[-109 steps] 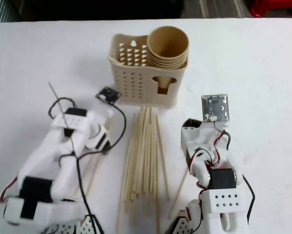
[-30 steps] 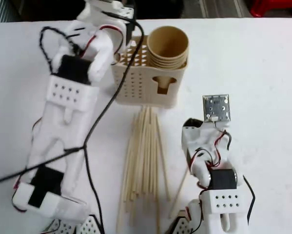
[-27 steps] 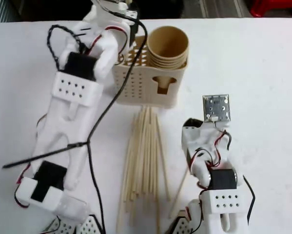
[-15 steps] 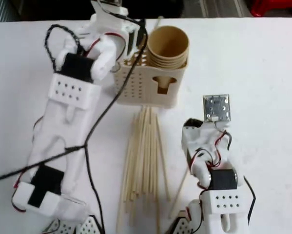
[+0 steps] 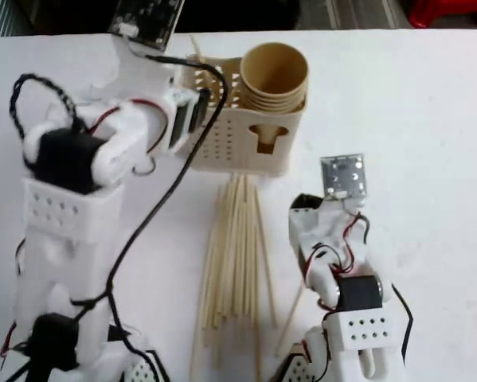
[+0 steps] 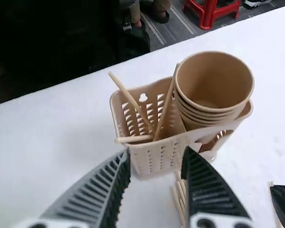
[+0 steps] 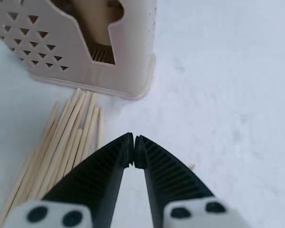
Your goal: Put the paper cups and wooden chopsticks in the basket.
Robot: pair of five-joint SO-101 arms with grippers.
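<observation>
At far middle of white table [image 5: 429, 119], beige perforated basket [image 5: 238, 143] stands upright. Stack of paper cups [image 5: 275, 76] sits in one end, few wooden chopsticks [image 6: 167, 102] lean in other end. Loose chopstick bundle [image 5: 234, 263] lies on table just before basket. Left gripper [image 6: 156, 153] hovers near basket, jaws wide, empty. Right gripper [image 7: 133, 142] low beside bundle, jaws pressed together, holding nothing.

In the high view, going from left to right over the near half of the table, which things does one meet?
white left robot arm → bundle of pale wooden chopsticks lying flat → white right robot arm
</observation>
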